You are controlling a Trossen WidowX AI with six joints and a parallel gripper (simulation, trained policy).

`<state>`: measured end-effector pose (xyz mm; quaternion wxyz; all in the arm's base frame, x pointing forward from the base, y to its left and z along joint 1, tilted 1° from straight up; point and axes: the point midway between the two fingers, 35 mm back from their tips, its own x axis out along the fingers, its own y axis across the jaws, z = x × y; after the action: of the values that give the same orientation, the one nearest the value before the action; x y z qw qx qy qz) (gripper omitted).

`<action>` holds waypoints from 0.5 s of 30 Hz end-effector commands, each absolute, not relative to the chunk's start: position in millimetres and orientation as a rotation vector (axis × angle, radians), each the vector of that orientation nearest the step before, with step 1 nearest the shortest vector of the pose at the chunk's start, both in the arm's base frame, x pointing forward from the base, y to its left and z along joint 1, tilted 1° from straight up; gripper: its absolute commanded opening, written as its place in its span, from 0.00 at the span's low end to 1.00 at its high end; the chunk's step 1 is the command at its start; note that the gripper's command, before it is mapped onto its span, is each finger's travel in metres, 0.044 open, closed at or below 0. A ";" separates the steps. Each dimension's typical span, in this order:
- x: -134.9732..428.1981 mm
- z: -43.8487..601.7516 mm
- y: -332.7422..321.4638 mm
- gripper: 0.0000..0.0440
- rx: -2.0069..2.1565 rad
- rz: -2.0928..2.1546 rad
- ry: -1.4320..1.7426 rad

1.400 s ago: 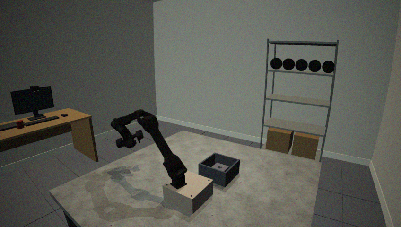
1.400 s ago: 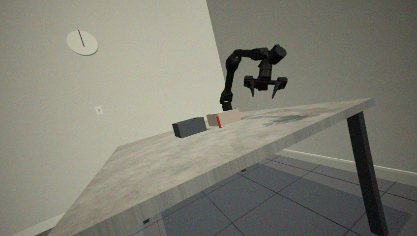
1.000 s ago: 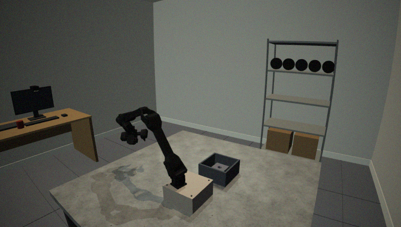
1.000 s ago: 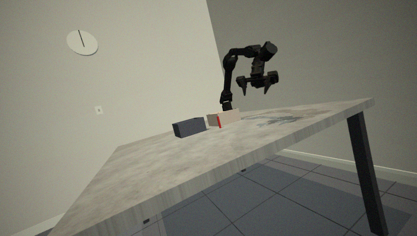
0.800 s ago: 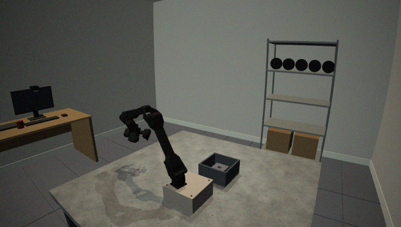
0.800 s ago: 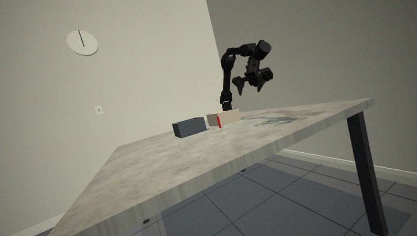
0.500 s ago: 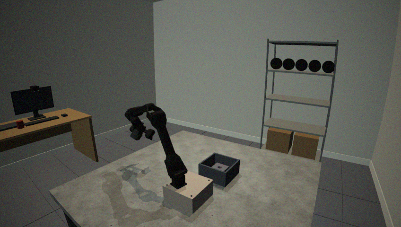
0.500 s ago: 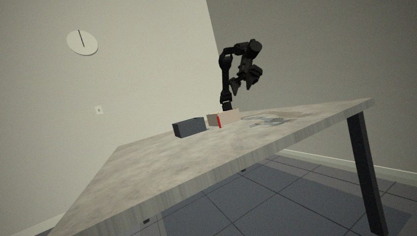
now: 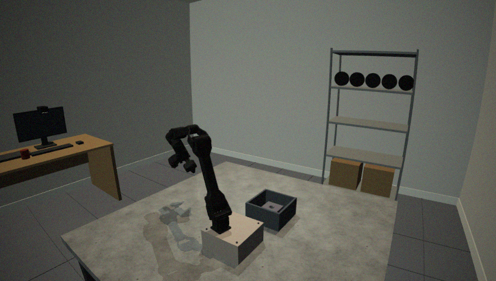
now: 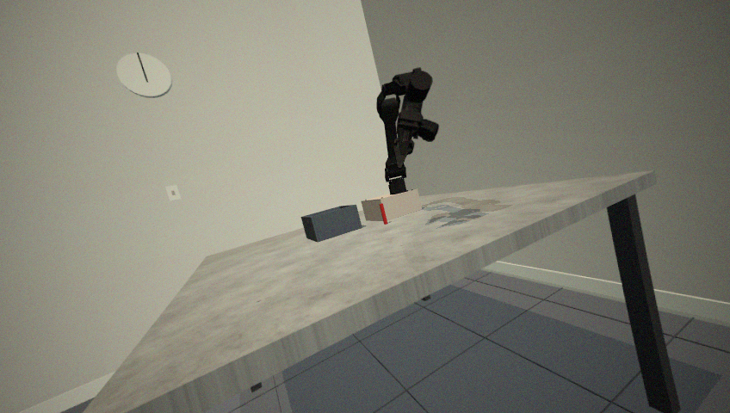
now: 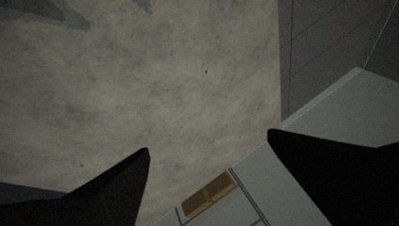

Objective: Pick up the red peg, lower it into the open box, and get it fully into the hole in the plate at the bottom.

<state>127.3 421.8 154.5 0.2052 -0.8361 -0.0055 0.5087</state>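
Nearest the wrist camera are the fingers of my tool (image 9: 183, 167) (image 10: 405, 157) (image 11: 207, 140), spread wide apart with nothing between them, high over the bench (image 9: 330, 243) (image 10: 307, 306) (image 11: 188, 94). Most of the job lies ahead of me. The red peg (image 10: 383, 213) is upright on the bench, set well back from the long edge nearest the exterior camera, in front of the pale block (image 9: 219, 247) (image 10: 405, 204) that carries my arm; from the top view I can't see it. The box (image 9: 257, 214) (image 10: 335, 223) sits beside that block, inward from the edges, with its top open. The hole (image 9: 271, 206) in its bottom plate (image 9: 268, 204) shows no peg in it. I judge I'm only at the approach: gripping, lifting, carrying, lowering and seating fully all remain.

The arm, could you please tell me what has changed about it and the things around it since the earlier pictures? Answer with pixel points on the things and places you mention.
In the top view, the gripper (image 9: 190, 170) (image 10: 400, 163) (image 11: 209, 143) has swung right, toward the box (image 9: 279, 219) (image 10: 335, 223); it was open throughout and took hold of nothing. The red peg (image 10: 383, 213) and box stayed put.
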 end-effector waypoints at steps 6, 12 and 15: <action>147.5 160.8 397.6 1.00 -2.096 1.344 0.226; 160.2 163.5 380.5 1.00 -1.928 1.276 0.382; 166.0 164.4 371.8 1.00 -1.844 1.238 0.457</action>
<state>161.5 380.2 163.0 0.3945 -0.7553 0.1556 0.4996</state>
